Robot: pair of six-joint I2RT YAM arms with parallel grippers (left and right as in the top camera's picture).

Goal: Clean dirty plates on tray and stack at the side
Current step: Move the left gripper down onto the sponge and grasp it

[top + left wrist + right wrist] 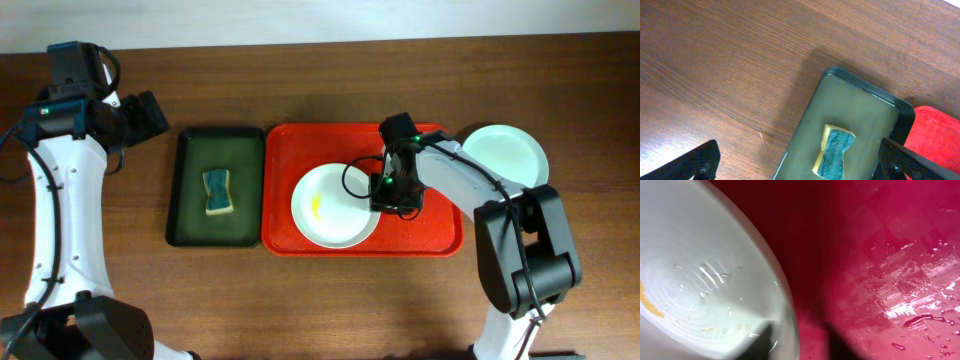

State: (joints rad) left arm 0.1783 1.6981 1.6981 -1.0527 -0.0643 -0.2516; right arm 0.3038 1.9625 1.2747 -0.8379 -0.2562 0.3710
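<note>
While the white plate (335,205) lies smeared on the tray (440,238), the right claw (392,200) straddles its right rim, likely to steady it for cleaning, though a pinch cannot be confirmed, and the left claw (797,150) hangs spread above the desk (715,60) near the sponge (834,152).

Table (300,300): bears 2 trays and 1 plate directly.
Tray (440,235): mid-table, long side running left to right.
Narrower tray (190,215): just left of the tray, rims side by side.
Sponge (218,192): in the narrower tray, near its middle.
Plate 1 (330,205): on the tray, left of centre.
Plate 2 (505,155): on the table, off the tray, just beside its far right corner.
</note>
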